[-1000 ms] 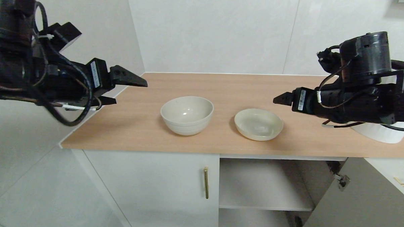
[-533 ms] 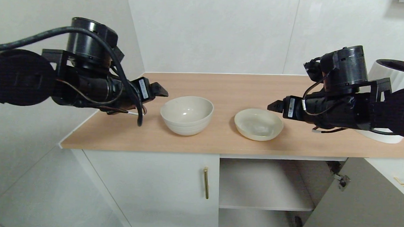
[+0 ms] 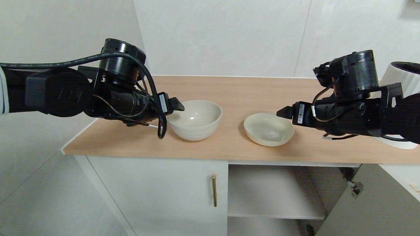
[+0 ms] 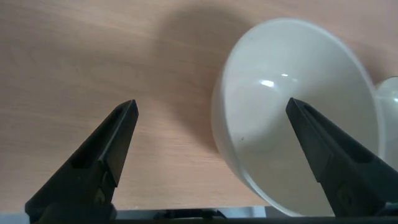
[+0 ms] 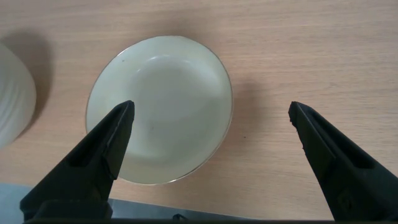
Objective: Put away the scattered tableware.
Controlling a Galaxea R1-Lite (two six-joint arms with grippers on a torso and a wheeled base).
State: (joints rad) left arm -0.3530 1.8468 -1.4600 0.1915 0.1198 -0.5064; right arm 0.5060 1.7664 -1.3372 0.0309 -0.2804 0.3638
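A deep cream bowl (image 3: 195,119) and a shallow cream dish (image 3: 268,129) stand side by side on the wooden counter (image 3: 239,89). My left gripper (image 3: 177,107) hovers at the bowl's left rim, open. In the left wrist view, its fingers (image 4: 118,134) straddle that rim of the bowl (image 4: 298,118), one over bare wood and one over the bowl's inside. My right gripper (image 3: 282,113) hangs open just above the dish's right edge. In the right wrist view, part of the dish (image 5: 160,109) lies between the spread fingers (image 5: 301,124).
A white ribbed pot (image 3: 408,81) stands on the counter at the far right, behind my right arm. Below, the cabinet's right door (image 3: 371,207) hangs open onto a bare shelf (image 3: 273,193). The left door has a gold handle (image 3: 213,189). The wall closes off the back.
My left arm swung down and to the right, from off the counter's left end to the bowl's rim. My right gripper crept left towards the dish.
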